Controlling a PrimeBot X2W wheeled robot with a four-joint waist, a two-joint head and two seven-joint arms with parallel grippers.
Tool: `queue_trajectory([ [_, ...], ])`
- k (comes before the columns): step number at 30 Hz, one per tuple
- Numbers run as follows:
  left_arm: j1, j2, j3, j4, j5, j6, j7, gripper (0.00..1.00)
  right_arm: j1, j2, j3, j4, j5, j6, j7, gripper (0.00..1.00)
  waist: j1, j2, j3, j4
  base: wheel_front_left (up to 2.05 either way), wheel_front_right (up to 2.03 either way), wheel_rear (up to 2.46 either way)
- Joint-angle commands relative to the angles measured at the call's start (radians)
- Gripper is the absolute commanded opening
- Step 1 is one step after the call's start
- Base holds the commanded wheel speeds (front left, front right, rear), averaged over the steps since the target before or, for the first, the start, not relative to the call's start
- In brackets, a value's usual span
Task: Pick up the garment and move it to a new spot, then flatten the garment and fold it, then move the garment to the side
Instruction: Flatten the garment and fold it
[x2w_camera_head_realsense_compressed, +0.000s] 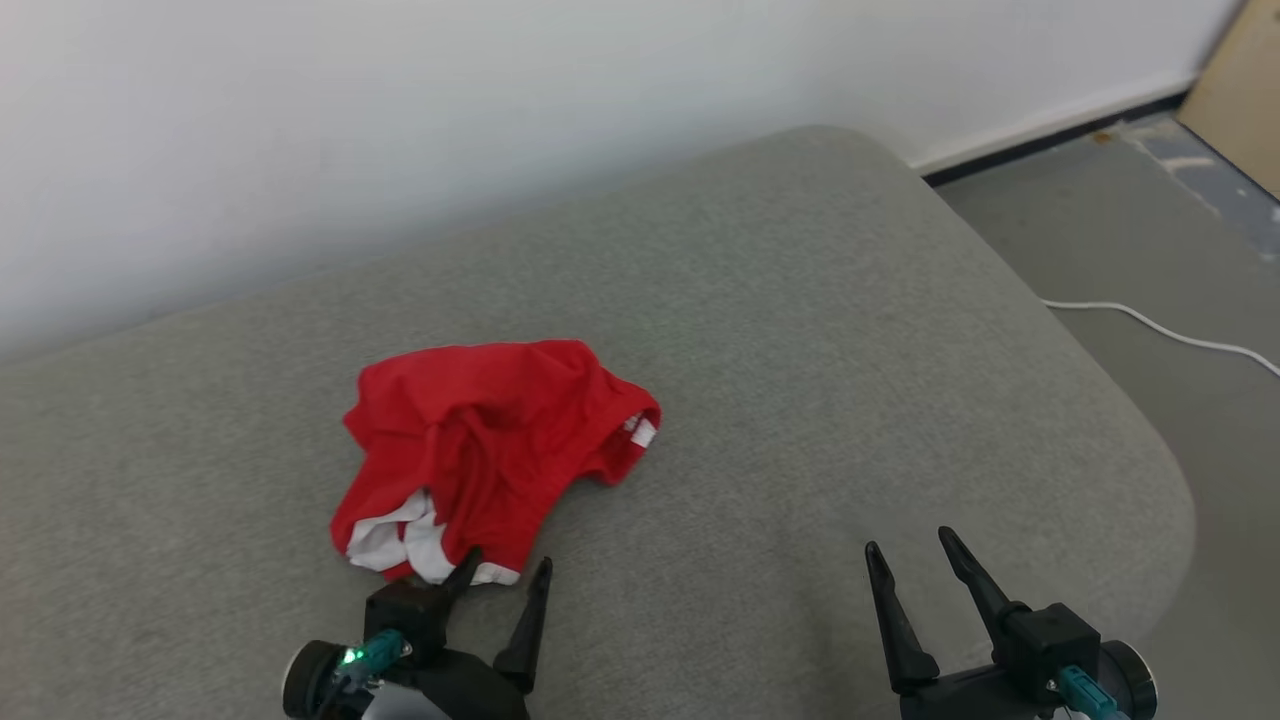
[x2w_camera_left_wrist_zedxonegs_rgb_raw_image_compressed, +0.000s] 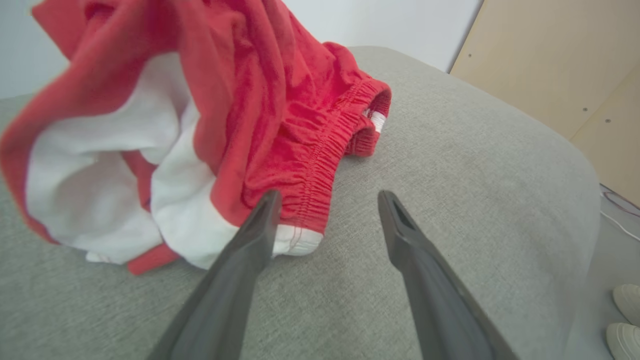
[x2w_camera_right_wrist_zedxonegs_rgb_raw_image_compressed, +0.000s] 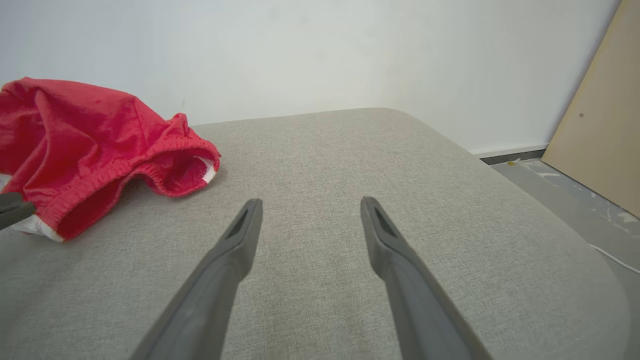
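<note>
The garment (x2w_camera_head_realsense_compressed: 485, 440) is a pair of red shorts with a white lining, lying crumpled on the grey cushion (x2w_camera_head_realsense_compressed: 800, 330) left of centre. Its elastic waistband and white hem (x2w_camera_left_wrist_zedxonegs_rgb_raw_image_compressed: 300, 200) face my left gripper (x2w_camera_head_realsense_compressed: 505, 565), which stands open at the garment's near edge; one fingertip overlaps the white hem and the other is over bare cushion. My right gripper (x2w_camera_head_realsense_compressed: 910, 545) is open over bare cushion, well to the right of the garment (x2w_camera_right_wrist_zedxonegs_rgb_raw_image_compressed: 95, 145). Nothing sits between either pair of fingers (x2w_camera_right_wrist_zedxonegs_rgb_raw_image_compressed: 235, 240).
A white wall runs behind the cushion. The cushion's rounded right edge drops to a grey floor (x2w_camera_head_realsense_compressed: 1150, 230) with a white cable (x2w_camera_head_realsense_compressed: 1160, 330). A pale wooden board (x2w_camera_right_wrist_zedxonegs_rgb_raw_image_compressed: 600, 130) leans at the far right. White shoes (x2w_camera_left_wrist_zedxonegs_rgb_raw_image_compressed: 625, 315) of a person stand on the floor.
</note>
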Motion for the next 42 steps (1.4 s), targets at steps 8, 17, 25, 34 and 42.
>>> queue_trajectory([
  [8, -0.096, 0.015, 0.007, 0.16, 0.037, 0.078, 0.032, 1.0, -0.017, -0.001, 0.009, 0.009, 0.02, -0.003, -0.014, 1.0, -0.0001, -0.0001, 0.056, -0.085, 0.0, 0.0, 0.0],
  [17, -0.172, 0.008, 0.033, 0.284, -0.001, 0.104, 0.049, 0.0, -0.02, -0.001, 0.006, 0.01, 0.021, -0.003, -0.018, 1.0, -0.0001, -0.0001, 0.06, -0.068, 0.0, 0.0, 0.0],
  [25, -0.313, -0.015, -0.004, 0.201, -0.043, 0.031, 0.007, 0.0, -0.018, -0.001, 0.007, 0.017, 0.03, -0.003, -0.019, 1.0, -0.0001, -0.0001, 0.038, -0.026, 0.0, 0.0, 0.0],
  [34, -0.54, -0.023, -0.122, 0.017, -0.145, 0.003, -0.002, 0.0, -0.024, -0.001, 0.026, 0.034, 0.039, -0.003, -0.016, 1.0, -0.0001, -0.0001, 0.013, -0.033, 0.0, 0.0, 0.0],
  [42, -0.619, -0.022, -0.108, -0.113, -0.291, 0.055, -0.039, 0.0, -0.018, -0.001, 0.018, 0.042, 0.043, -0.003, -0.023, 1.0, -0.0001, -0.0001, 0.013, -0.017, 0.0, 0.0, 0.0],
])
